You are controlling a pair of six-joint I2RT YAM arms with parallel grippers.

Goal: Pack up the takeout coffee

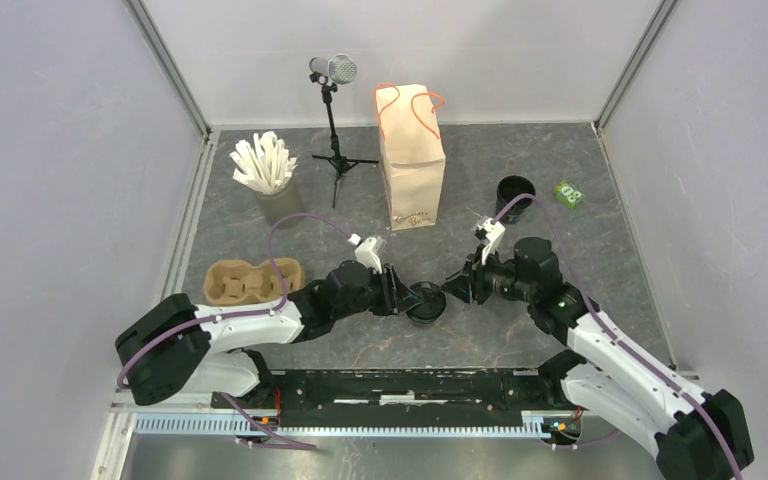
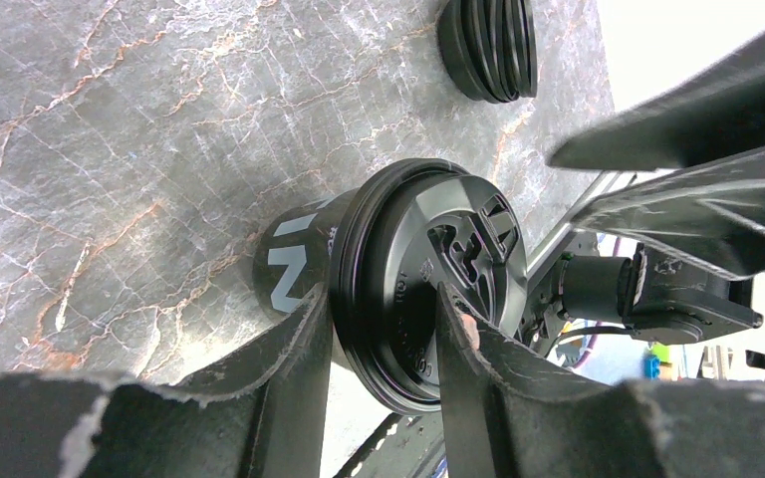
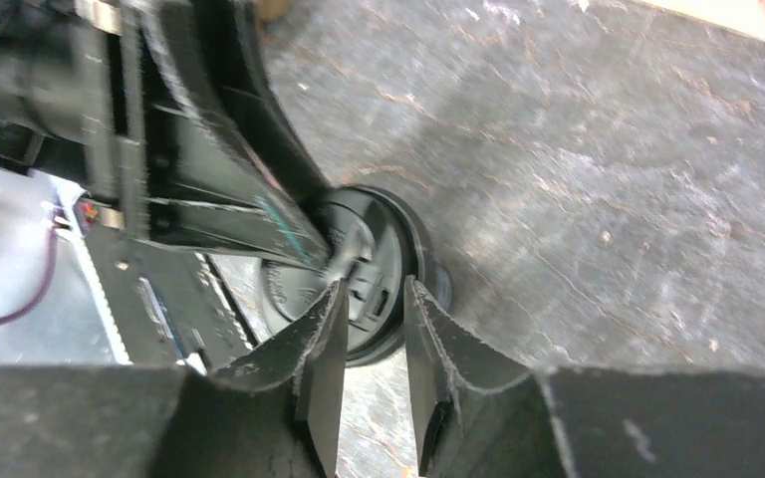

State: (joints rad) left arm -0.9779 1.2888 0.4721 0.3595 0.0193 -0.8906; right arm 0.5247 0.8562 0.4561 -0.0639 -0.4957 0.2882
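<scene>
Just toward 6 o'clock from the centre of the tabletop [image 1: 360, 345], the takeout coffee [image 1: 426, 302] sits at the tip of the left end effector [image 1: 406, 295], with the right end effector [image 1: 457, 287] just beside it at 3 o'clock. A brown paper bag [image 1: 412, 160] stands upright at 12 o'clock, and a cardboard cup carrier [image 1: 252, 281] lies at 9 o'clock.

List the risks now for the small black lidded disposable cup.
1. The left gripper clamps the small black disposable cup near its round black lid; squeezing may pop the lid off.
2. The right gripper crowds the lid; the grippers may clash or tip the cup.
</scene>
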